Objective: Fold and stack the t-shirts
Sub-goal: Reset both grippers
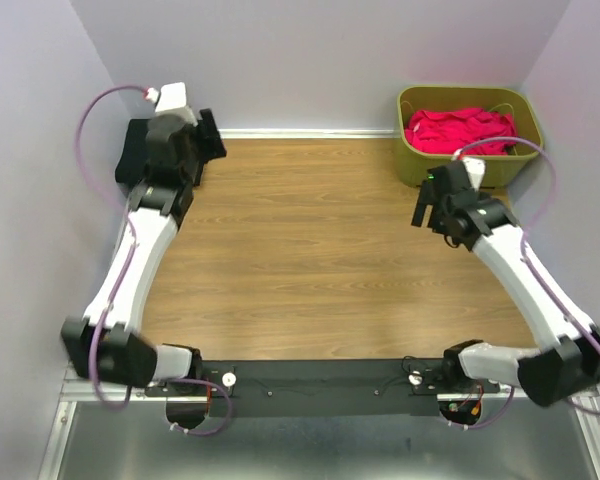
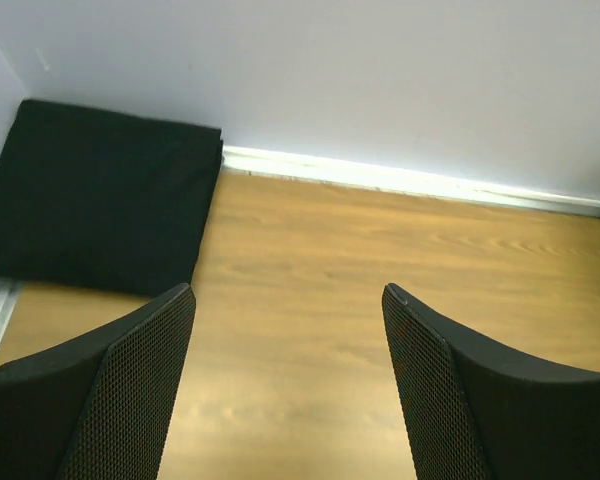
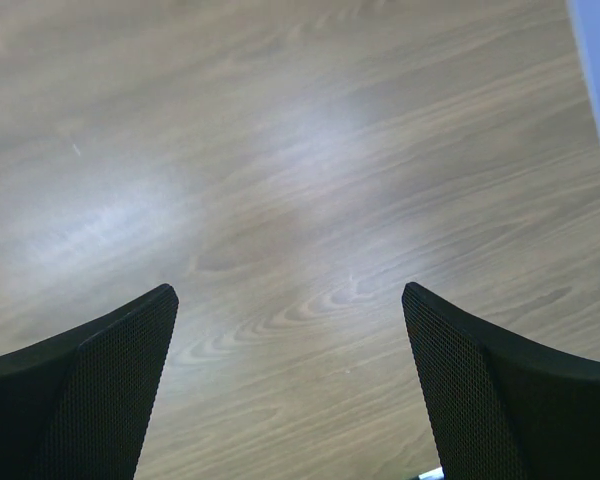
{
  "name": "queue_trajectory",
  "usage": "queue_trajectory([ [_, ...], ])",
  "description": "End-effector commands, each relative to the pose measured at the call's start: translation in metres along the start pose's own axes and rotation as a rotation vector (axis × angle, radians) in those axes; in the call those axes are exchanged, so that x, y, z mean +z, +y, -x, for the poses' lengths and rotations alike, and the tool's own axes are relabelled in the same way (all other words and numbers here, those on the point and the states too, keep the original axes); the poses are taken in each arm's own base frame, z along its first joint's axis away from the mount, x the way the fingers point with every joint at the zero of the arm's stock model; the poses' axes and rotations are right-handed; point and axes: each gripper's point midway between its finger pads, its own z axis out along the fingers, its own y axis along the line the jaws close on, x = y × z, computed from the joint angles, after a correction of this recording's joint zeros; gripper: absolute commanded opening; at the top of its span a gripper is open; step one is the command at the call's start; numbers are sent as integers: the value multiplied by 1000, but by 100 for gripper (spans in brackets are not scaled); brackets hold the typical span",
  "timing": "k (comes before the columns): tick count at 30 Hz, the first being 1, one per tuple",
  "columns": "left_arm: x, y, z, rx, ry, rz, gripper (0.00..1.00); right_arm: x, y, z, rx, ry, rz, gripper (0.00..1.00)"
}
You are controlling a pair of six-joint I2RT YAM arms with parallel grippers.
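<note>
Bench-top scene viewed from above and from both wrists. A black soft cloth t-shirt [image 2: 100,195], folded into a flat, smooth rectangle, lies in the far left corner of the brown wood-grain bench [image 1: 310,250]. Its far edge runs along the white baseboard strip [image 2: 410,180] at the back wall, and its left edge meets the side wall. The outline is close to square in the left wrist view, so the long axis cannot be told. Neckline and sleeves are hidden inside the fold, so which way the shirt points cannot be told either.

A bright pink-red cloth t-shirt [image 1: 460,130] lies crumpled in the olive-green rectangular plastic tub [image 1: 420,165] at the far right corner. The heap fills the tub and shows no readable axis or heading.

The left gripper [image 2: 288,295] hangs above the bench just right of the black shirt's right edge. Its jaws are spread apart with only bare wood between them, and they touch no cloth. The right gripper [image 3: 287,290] is over bare wood just in front of the tub, on the bench's right side. Its jaws are spread wide and hold nothing.
</note>
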Motion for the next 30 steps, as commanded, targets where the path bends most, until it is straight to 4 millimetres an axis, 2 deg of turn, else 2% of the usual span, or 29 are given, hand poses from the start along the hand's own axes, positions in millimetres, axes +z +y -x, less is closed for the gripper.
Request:
queue_trajectory([
  [1,-81,23,22,-76,-85,84,83,-46,-27,38,157,-212,34,100],
  [3,-112,34,26,-104,-124,115,83,-67,-42,49,199,-295,37,100],
  [4,-145,39,43,-133,-203,106,83,-77,-46,55,217,-338,50,100],
  [5,-156,46,32,-136,-202,122,83,-101,-60,61,248,-419,79,100],
  [6,-170,55,32,-144,-231,151,88,-110,-68,62,263,-460,81,100],
  [7,-200,63,42,-162,-307,151,99,-118,-74,63,279,-503,93,100],
  [8,-207,68,31,-158,-307,162,99,-124,-80,61,277,-533,96,100],
  [9,-218,74,30,-166,-331,178,99,-142,-92,62,309,-600,116,100],
  [10,-235,80,27,-177,-364,176,99,-142,-95,56,295,-610,112,100],
  [13,-257,92,16,-200,-408,200,99,-155,-108,48,305,-685,133,100],
  [16,-266,96,11,-207,-439,194,99,-165,-113,46,308,-738,165,100],
  [19,-269,94,6,-205,-464,169,99,-164,-113,44,305,-747,165,100],
  [30,-245,77,-9,-156,-444,77,99,-165,-112,39,313,-757,193,100],
])
